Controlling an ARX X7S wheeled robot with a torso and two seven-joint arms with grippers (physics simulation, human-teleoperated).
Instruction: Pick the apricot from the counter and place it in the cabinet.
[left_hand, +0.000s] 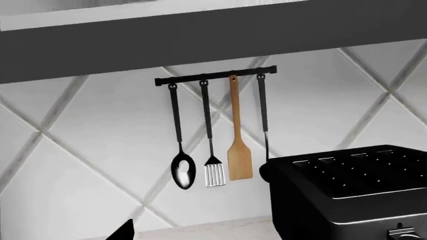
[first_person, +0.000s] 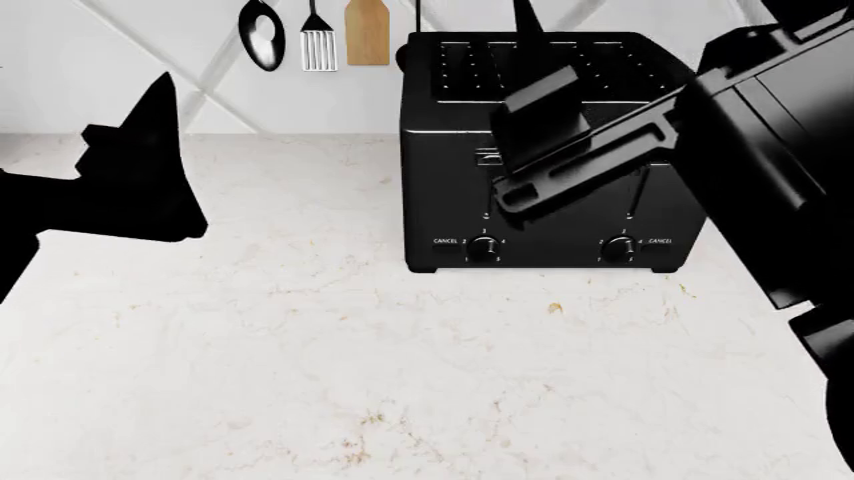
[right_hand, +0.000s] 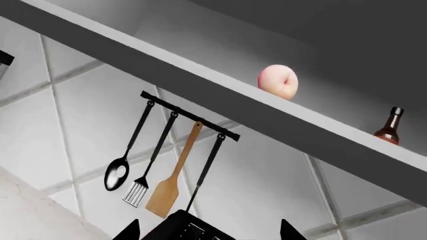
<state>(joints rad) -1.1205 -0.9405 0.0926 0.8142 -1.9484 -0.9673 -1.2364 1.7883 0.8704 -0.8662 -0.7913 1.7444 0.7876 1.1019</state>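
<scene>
The apricot (right_hand: 278, 82), small, round and pink-peach with a crease, sits on the cabinet shelf (right_hand: 167, 60) near its front edge, in the right wrist view only. My right gripper (right_hand: 210, 231) is open and empty. It is below the shelf and apart from the apricot, with only its two dark fingertips (right_hand: 130, 231) showing. My left gripper (left_hand: 207, 235) is open and empty above the white marble counter (first_person: 334, 380). One of its fingertips (left_hand: 123, 231) shows; the other blends into the black toaster. In the head view the apricot is out of view.
A black toaster (first_person: 547, 170) stands at the back of the counter against the tiled wall. A rail with hanging utensils (left_hand: 213, 75) is on the wall under the cabinet. A brown bottle (right_hand: 390, 127) stands on the shelf, beyond the apricot.
</scene>
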